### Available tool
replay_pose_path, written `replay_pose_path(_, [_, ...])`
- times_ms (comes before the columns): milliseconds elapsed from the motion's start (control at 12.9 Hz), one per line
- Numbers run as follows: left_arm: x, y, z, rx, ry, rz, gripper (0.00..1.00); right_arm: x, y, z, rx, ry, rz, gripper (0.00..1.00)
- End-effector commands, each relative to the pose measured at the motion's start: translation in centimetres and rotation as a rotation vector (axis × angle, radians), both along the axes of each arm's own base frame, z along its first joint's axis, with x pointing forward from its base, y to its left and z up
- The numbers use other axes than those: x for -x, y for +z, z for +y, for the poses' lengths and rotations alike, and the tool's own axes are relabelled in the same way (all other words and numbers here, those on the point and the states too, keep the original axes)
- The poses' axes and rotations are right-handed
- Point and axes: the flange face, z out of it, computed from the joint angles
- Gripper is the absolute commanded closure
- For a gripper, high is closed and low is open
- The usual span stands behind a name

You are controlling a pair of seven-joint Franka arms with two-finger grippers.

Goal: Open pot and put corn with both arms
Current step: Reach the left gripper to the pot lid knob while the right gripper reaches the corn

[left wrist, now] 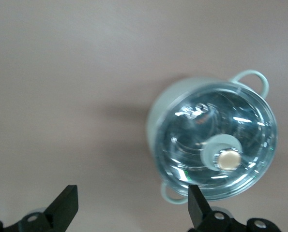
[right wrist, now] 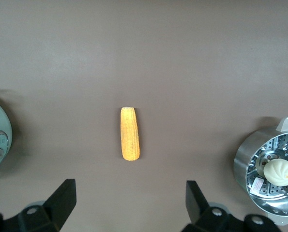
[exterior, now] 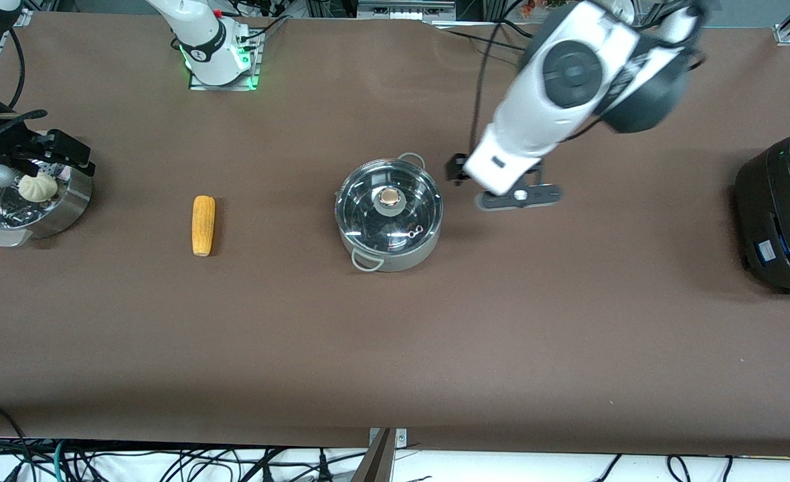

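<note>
- The pot point(exterior: 389, 215) sits on the brown table point(exterior: 395, 348) about midway between my two arms' ends, its glass lid point(left wrist: 219, 145) seated on the rim, the round knob point(exterior: 389, 197) at the middle.
- The pot's two loop handles stick out from the rim, one pointing toward the front camera and one away from it.
- Through the glass I see only reflections; I cannot tell what the pot holds.
- The corn point(exterior: 203, 225) lies flat on the bare table toward my right arm's end, well apart from the pot, with its long axis running toward the front camera.
- Nothing lies between the corn and the pot.
- My left gripper point(left wrist: 129, 205) hangs in the air just beside the pot, on the side toward my left arm's end, with its fingers spread wide and nothing between them.
- My right gripper point(right wrist: 129, 200) hangs over the steamer basket point(exterior: 30, 204) at my right arm's end of the table, fingers spread apart and empty; from its wrist view the corn lies straight ahead on the table.
- The perforated steel steamer basket holds a white bun point(exterior: 38, 187).
- A black rice cooker point(exterior: 782, 211) stands at my left arm's end of the table, well apart from the pot, lid down.
</note>
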Motion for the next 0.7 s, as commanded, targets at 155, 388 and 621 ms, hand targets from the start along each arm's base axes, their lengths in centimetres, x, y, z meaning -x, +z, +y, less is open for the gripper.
replay_pose_path(155, [-0.5,-4.1,-7.9,0.006,0.034,-0.032,0.0,-1.2,-4.8,2.7,0.018,0.033,0.124,0.0])
replay_pose_path(388, [2.5,-7.8,-13.3,-0.005,0.051,-0.052,0.0,-2.8,-15.3,4.3,0.021,0.041,0.223,0.0])
replay_pose_path(621, [4.6,-9.4,-15.2,-0.012,0.018,-0.049,0.0,-1.4,-22.9,4.1,0.021,0.04,0.168,0.0])
